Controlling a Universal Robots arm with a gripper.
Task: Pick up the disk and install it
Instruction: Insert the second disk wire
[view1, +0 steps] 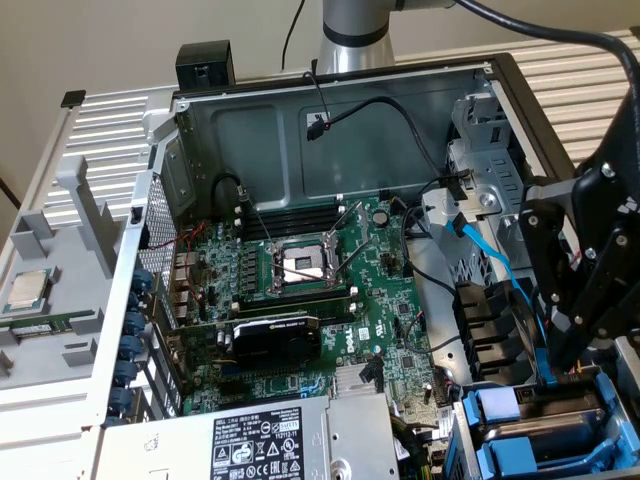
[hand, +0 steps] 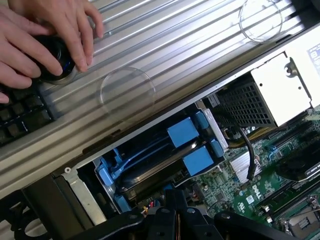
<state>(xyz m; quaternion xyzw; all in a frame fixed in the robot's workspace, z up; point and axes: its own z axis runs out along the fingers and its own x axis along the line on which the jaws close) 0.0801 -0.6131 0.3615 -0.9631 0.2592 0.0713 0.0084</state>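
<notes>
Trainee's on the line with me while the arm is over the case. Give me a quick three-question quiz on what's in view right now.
1. True or false: the person's hands rest on the motherboard.
2. The gripper is nearest to: A) the graphics card, B) the blue carriers in the drive bay, C) the loose processor chip.
3. What colour is the flat cable that runs down toward the drive bay?

Key: 1. False, they are on a black knob beside a keyboard, outside the case. 2. B. 3. Blue.
</notes>
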